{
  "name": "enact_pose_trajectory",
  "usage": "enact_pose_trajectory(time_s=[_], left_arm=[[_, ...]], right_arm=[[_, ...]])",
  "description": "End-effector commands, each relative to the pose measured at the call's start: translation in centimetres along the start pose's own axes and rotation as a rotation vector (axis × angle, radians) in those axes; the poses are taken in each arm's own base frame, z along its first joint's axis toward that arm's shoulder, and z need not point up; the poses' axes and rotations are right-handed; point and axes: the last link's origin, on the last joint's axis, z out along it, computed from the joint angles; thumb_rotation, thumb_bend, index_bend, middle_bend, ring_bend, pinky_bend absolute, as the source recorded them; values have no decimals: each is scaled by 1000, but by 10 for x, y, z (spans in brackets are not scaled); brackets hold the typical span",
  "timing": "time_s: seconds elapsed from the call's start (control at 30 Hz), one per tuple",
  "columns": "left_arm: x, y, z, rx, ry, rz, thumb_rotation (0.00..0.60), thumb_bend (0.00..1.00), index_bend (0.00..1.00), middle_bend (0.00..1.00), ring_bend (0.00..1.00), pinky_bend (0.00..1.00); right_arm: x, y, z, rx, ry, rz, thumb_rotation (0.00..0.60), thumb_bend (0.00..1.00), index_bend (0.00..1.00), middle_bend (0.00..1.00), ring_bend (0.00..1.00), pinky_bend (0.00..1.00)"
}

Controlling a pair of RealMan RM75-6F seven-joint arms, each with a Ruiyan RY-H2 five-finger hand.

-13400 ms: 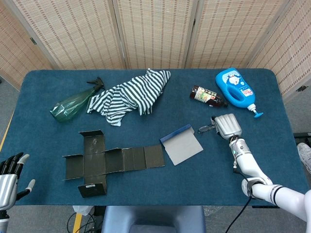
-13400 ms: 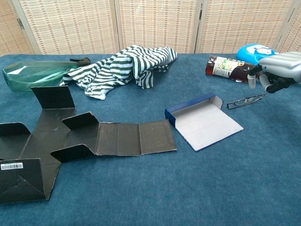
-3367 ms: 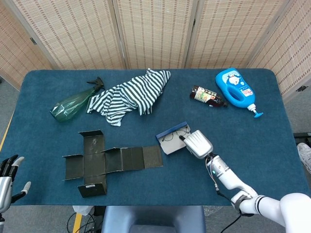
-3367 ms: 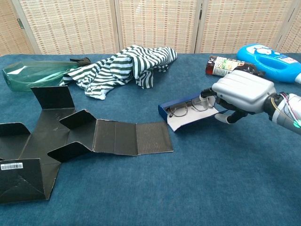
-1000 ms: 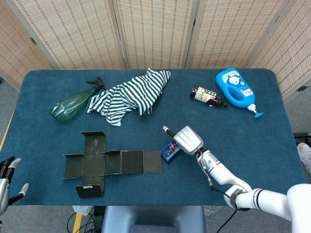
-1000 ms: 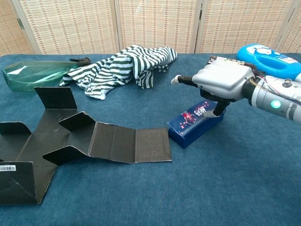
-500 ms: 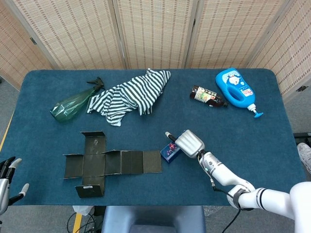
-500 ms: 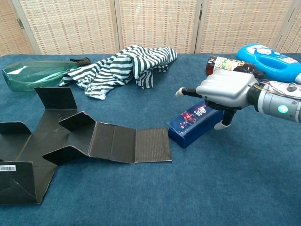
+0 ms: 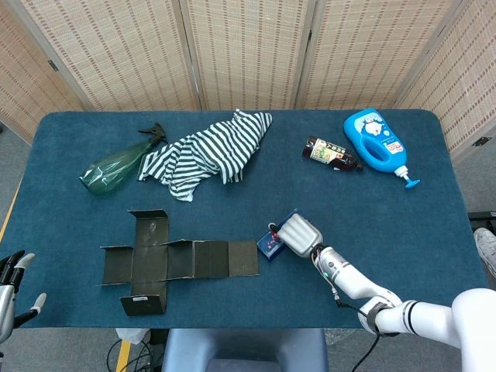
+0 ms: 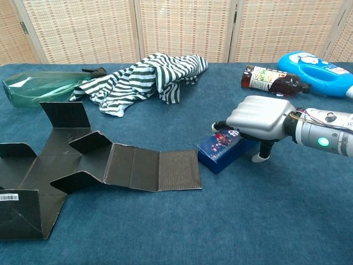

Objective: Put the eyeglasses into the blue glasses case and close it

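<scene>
The blue glasses case [image 10: 219,148] [image 9: 270,244] lies shut on the blue table, its lid printed with red and white marks. The eyeglasses are hidden from both views. My right hand [image 10: 258,123] [image 9: 299,233] lies palm down on the case's right half, pressing on the lid, with the thumb [image 10: 264,150] reaching down beside the case to the cloth. It holds nothing. My left hand [image 9: 11,280] hangs off the table's near left corner with its fingers spread apart and empty.
A flattened black cardboard box [image 10: 83,160] lies just left of the case. Behind are a striped shirt [image 10: 146,74], a green spray bottle [image 10: 41,87], a dark sauce bottle [image 10: 270,78] and a blue detergent bottle [image 10: 317,65].
My right hand has come over from the right of the case onto its lid. The case was open and is now shut in about the same place. The left hand has not moved.
</scene>
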Motion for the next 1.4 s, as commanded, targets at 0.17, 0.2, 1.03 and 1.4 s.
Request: enact_pose_trajectory(time_s=[0.17,0.2,1.03,1.4], left_arm=[[-1,0,0,-1,-2,1,600,320,175,140,148,188],[-1,0,0,0,-2,1,600,319,175,140,148,188],[0,5,3,-17,-3,5,600,319,175,140,149,188],[-1,14,13,-51,0,7,600,319,175,140,148,188]], right_arm=[[-4,-1,-5,-2,3,-14,600,314,439,901,971,956],[-4,-1,-6,-4,5,-14,600,332,464,904,971,956],[12,34,-13,-173,15,110,600,233,0,896,971,956],[14,75,-92,-361,99,168,600,280,130,763,823,887]])
